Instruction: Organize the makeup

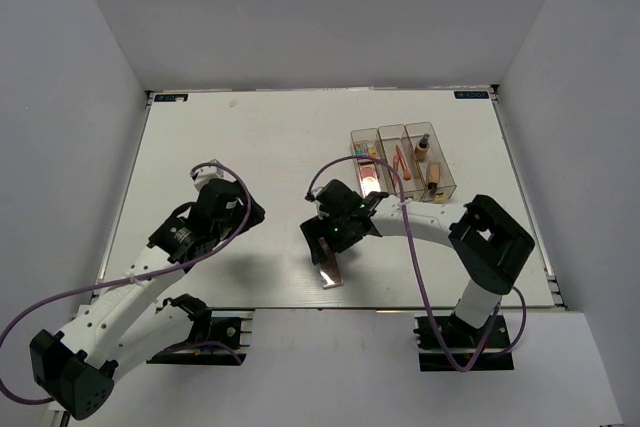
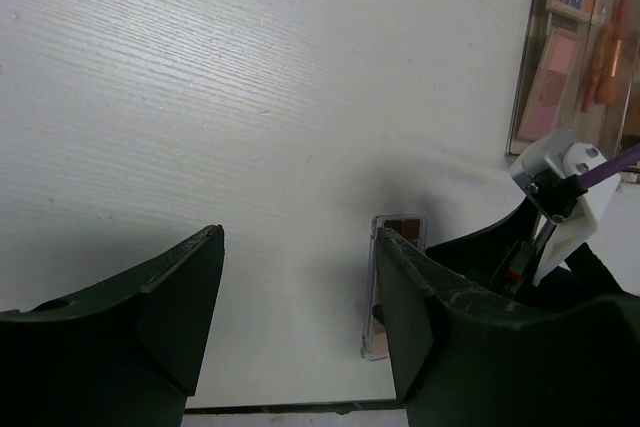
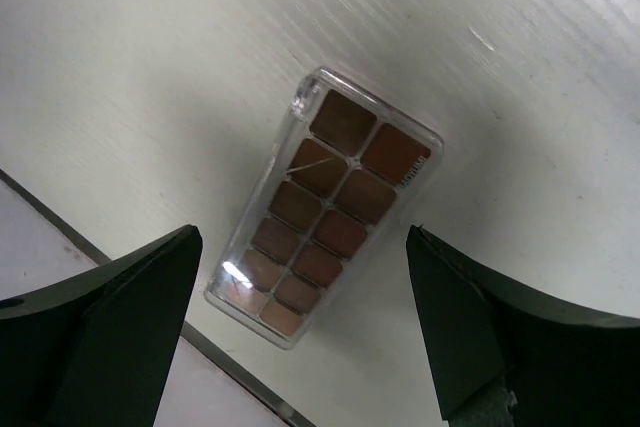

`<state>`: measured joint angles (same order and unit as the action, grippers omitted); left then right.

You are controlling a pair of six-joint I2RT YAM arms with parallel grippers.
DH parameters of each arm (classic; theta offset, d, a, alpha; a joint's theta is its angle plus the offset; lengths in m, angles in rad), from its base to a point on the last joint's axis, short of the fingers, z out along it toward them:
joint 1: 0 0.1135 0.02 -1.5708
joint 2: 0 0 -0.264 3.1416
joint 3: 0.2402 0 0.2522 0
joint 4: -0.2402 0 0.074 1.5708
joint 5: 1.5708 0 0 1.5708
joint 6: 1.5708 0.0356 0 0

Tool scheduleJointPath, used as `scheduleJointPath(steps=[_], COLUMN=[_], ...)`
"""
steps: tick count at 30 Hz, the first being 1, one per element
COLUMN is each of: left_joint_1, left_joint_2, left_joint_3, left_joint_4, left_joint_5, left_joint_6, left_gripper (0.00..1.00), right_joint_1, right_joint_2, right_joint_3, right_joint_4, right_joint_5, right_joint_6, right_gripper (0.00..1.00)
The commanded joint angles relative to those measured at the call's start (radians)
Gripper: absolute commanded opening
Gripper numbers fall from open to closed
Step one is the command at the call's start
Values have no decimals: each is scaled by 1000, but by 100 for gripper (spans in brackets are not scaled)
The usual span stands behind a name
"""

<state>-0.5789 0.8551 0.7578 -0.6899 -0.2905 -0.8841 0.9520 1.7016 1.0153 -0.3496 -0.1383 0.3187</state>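
Makeup [image 1: 400, 160] is seen mostly gathered at the far right of the white table [image 1: 250, 147], inside the clear box [image 1: 447, 172]. The left gripper [image 2: 300, 297] is parted and empty. The right gripper [image 3: 300, 317] is spread wide, empty, directly above one brown palette [image 3: 325, 209] lying flat near the front edge. A pick-up seems in hand: descent and closure across the palette's narrow width would be needed.

Glossy clear-plastic case of the brown palette [image 3: 325, 209] on a matt white, finely grained table [image 3: 150, 47]
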Motion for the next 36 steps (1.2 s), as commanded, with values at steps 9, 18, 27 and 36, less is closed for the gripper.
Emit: scheduleJointPath(steps=[9, 18, 27, 36], left_joint_1=[4, 4, 4, 4], left_joint_2=[15, -36, -53, 22], left_joint_3=[-15, -31, -11, 29], left_joint_4=[15, -34, -65, 0], left_joint_5=[21, -12, -87, -65], left_joint_6=[7, 8, 22, 79], left_gripper=[72, 72, 71, 71], right_joint_1=[122, 149, 157, 120], right_joint_2=[95, 205, 230, 156], right_joint_3=[115, 111, 89, 245], right_joint_4=[-51, -104, -88, 50], right_joint_5=[281, 374, 421, 292], right_joint_6=[126, 145, 77, -199], right_gripper=[89, 74, 46, 21])
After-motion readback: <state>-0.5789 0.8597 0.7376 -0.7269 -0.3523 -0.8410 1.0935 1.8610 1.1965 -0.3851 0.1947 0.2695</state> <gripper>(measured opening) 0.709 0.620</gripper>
